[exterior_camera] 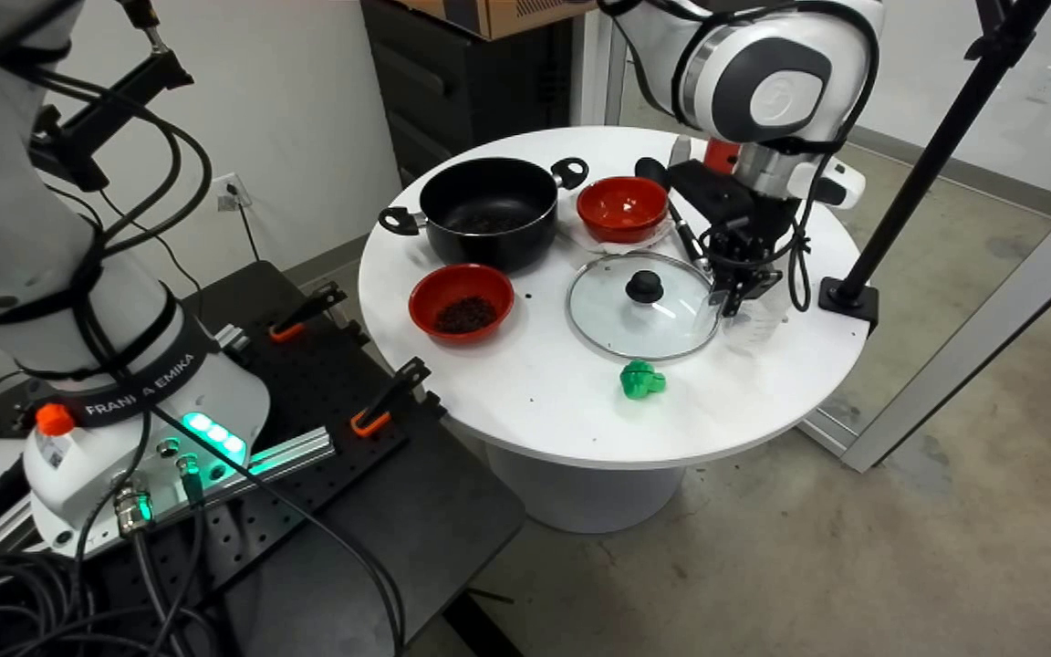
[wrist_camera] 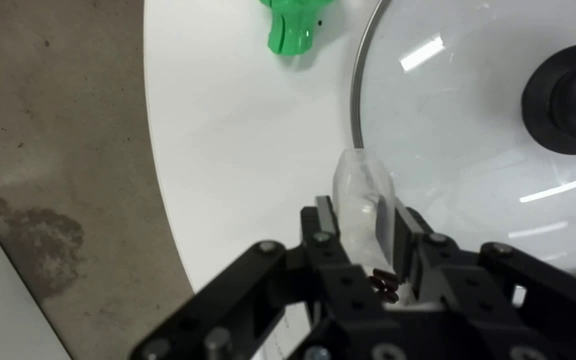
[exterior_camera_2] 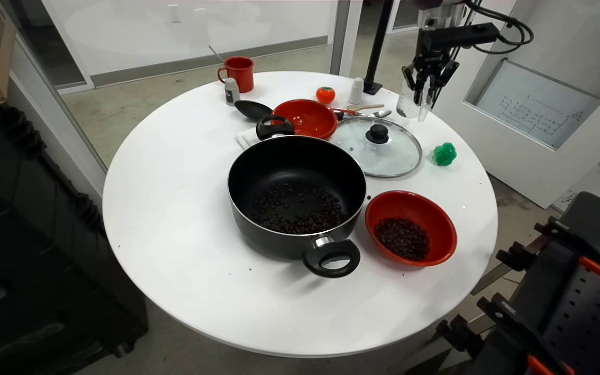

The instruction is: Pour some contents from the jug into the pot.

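Observation:
The jug is small and translucent whitish. It shows at the table's edge in both exterior views (exterior_camera: 760,327) (exterior_camera_2: 407,102). My gripper (exterior_camera: 732,303) has its fingers on either side of the jug's handle (wrist_camera: 363,192) in the wrist view, and the pads (wrist_camera: 363,212) appear to press on it. A few dark beans (wrist_camera: 384,285) show inside the jug. I cannot tell whether the jug rests on the table or is slightly raised. The black pot (exterior_camera: 489,246) stands uncovered across the table. Dark beans cover part of its floor in an exterior view (exterior_camera_2: 274,242).
The glass lid (exterior_camera: 598,306) with a black knob lies beside the jug, between it and the pot. A green toy (exterior_camera: 640,379) lies near the lid. A red bowl of beans (exterior_camera_2: 438,245), another red bowl (exterior_camera_2: 308,117) and a red mug (exterior_camera_2: 241,75) stand around. A black pole (exterior_camera: 927,173) rises close by.

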